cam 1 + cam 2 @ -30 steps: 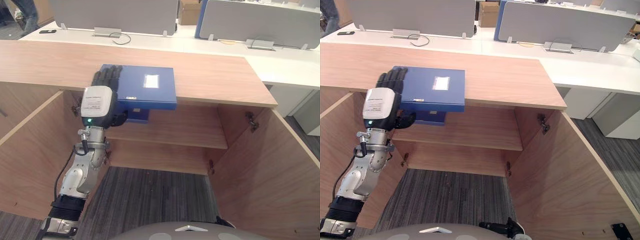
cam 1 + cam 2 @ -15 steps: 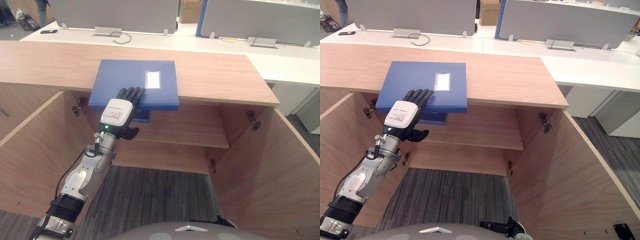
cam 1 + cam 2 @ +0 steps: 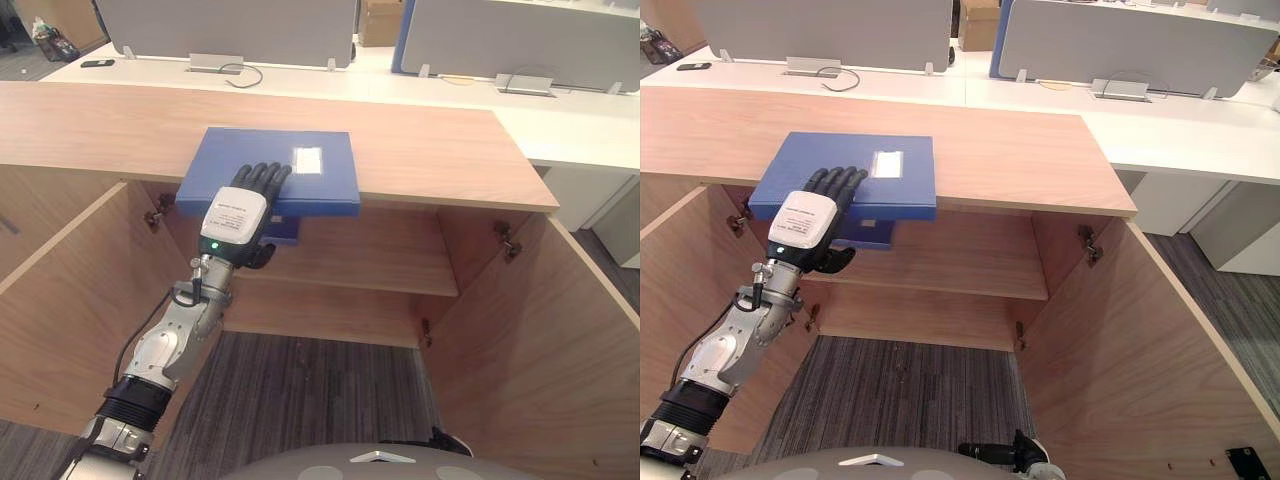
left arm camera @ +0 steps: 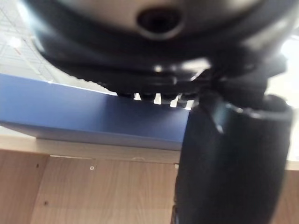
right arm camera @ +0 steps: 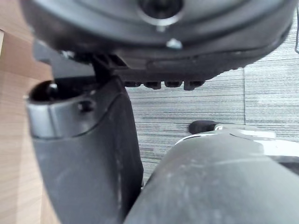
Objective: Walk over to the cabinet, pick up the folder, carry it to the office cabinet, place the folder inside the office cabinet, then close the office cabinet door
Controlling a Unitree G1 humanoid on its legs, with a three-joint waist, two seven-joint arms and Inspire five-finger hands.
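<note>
A blue folder (image 3: 320, 190) with a white label lies flat on the wooden cabinet top (image 3: 440, 150), its front edge jutting past the cabinet's front. My left hand (image 3: 235, 215) rests on that front edge. Its fingers (image 3: 262, 180) lie on the cover and its thumb (image 3: 262, 256) is curled underneath. In the left wrist view the folder's edge (image 4: 84, 116) runs between the fingers and the thumb (image 4: 229, 158). A darker blue part (image 3: 282, 233) shows just under the folder. My right hand (image 5: 84, 154) hangs over grey carpet with relaxed fingers, holding nothing.
Below, the cabinet stands open with a shelf (image 3: 370, 255) inside. Its left door (image 3: 60, 300) and right door (image 3: 545, 340) are swung out towards me. White desks with grey partitions (image 3: 230, 30) stand behind, and a dark phone (image 3: 95, 63) lies at the far left.
My left hand has moved from the folder's left edge to its front edge. The folder still juts out over the cabinet's front.
</note>
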